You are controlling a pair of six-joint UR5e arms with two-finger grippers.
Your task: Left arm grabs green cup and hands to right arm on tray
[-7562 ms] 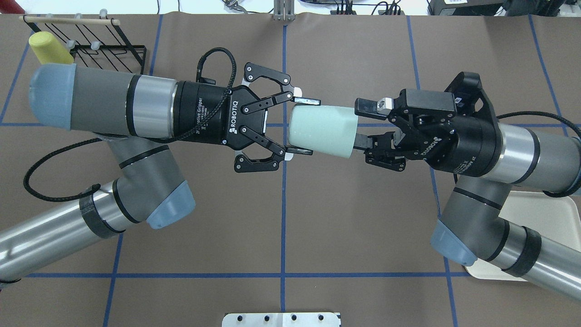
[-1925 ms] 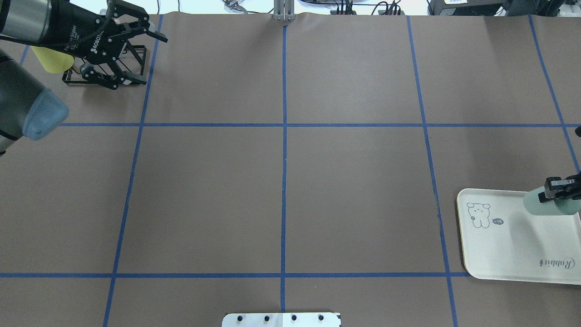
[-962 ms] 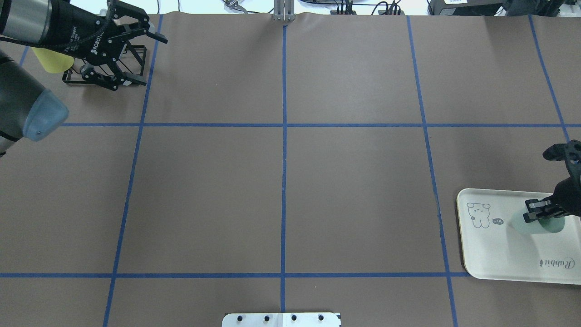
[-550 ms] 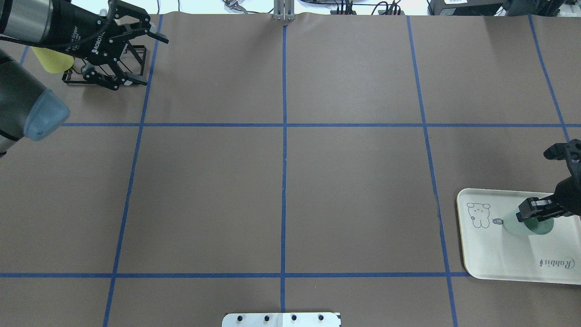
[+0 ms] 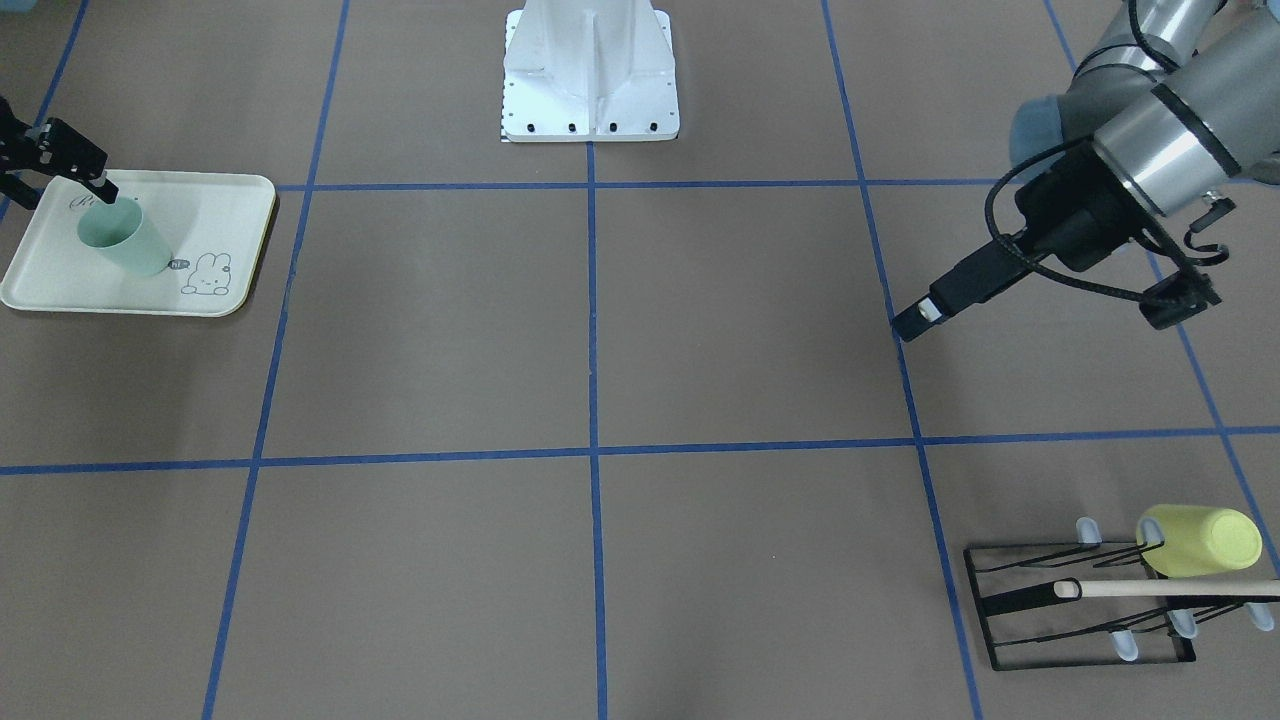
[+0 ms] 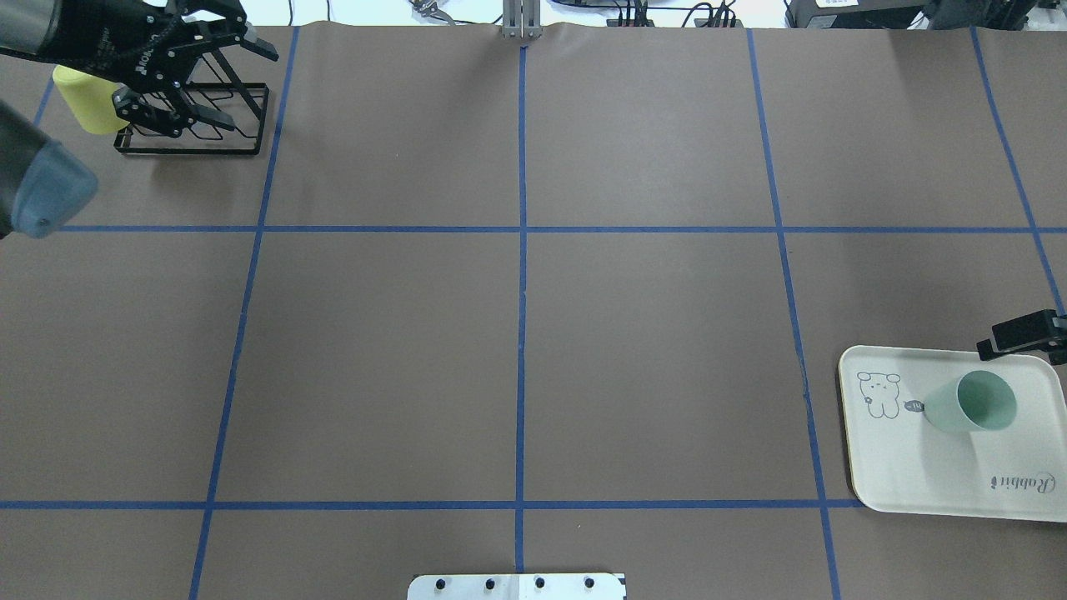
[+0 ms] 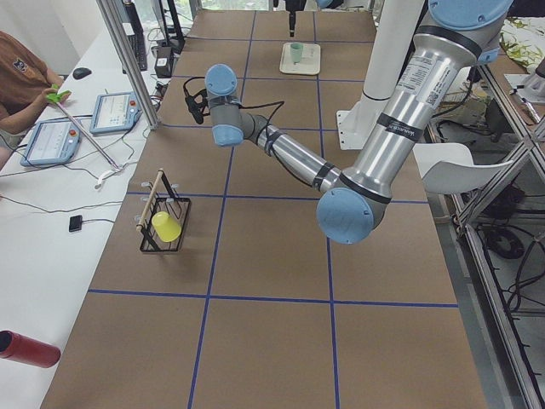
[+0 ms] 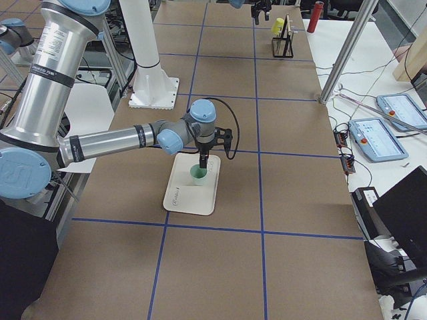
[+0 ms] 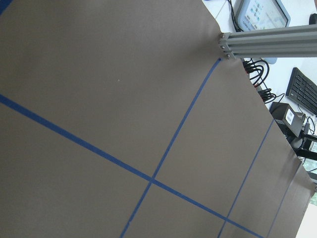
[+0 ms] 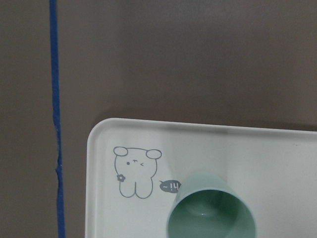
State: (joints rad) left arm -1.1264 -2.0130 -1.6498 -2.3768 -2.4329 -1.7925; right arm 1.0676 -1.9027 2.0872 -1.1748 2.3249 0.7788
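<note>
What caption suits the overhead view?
Green cup upright on the tray; right gripper beside it, left gripper open far across the table.

Upright on the flat cream rectangular tray (image 8: 183, 199): pale mint-green plastic cup (image 8: 197, 175).
The near grey-silver right arm (image 8: 113, 141) reaches over it, black gripper (image 8: 203, 160) pointing down at the rim, jaw state unreadable; at the far end, yellow-green cup (image 8: 277, 26) on black wire rack (image 8: 285, 45).

The tray (image 6: 917, 467) carries the script "Rabbit" (image 6: 1021, 482) at its 5 o'clock corner in the overhead view, where it reads upside down. In the right wrist view, at 4 o'clock from the rabbit drawing (image 10: 132, 171), a small dark speech bubble (image 10: 170, 186) holds white marks that read "hi~" when turned round. It sits just beside the cup (image 10: 212, 213), at the cup's 10 o'clock. White lettering on the left gripper (image 6: 252, 92) is too blurred to read.
</note>
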